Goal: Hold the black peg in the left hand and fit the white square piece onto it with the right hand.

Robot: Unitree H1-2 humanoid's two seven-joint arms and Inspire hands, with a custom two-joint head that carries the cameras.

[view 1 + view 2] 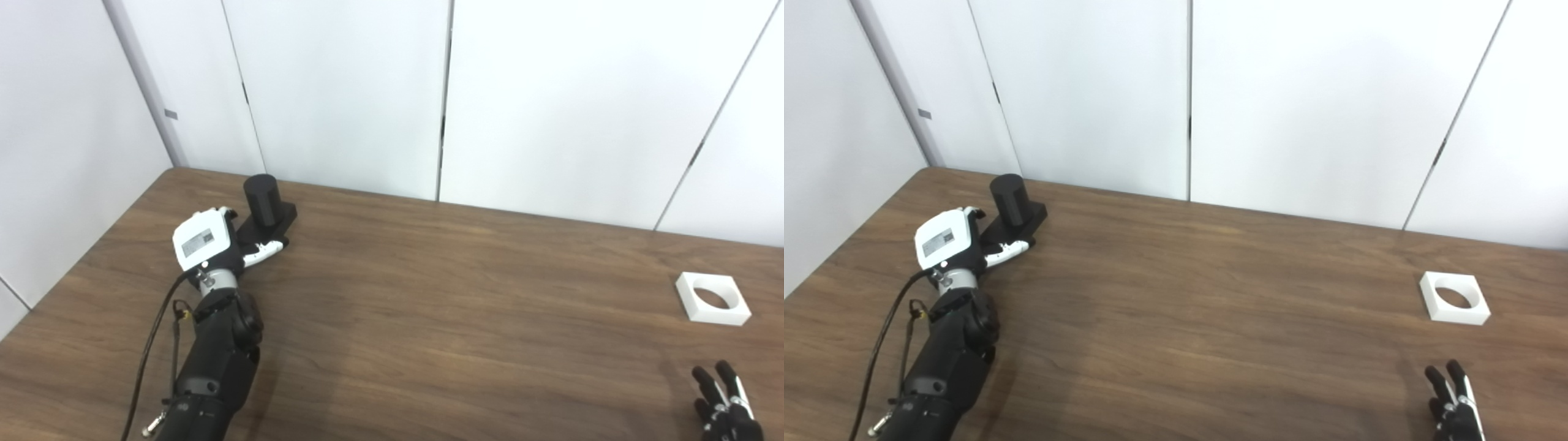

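The black peg, an upright cylinder on a square black base, stands on the table at the far left. My left hand is right against the base from the near left. Its thumb is stretched along the base's near edge, and its fingers reach beside the base's left side, not closed on it. The peg rests on the table. The white square piece, with a round hole, lies flat at the far right. My right hand is open and empty at the bottom right, well short of the white piece.
The brown wooden table runs up to white wall panels at the back and left. The table's left edge passes close to my left arm. A cable hangs along that arm.
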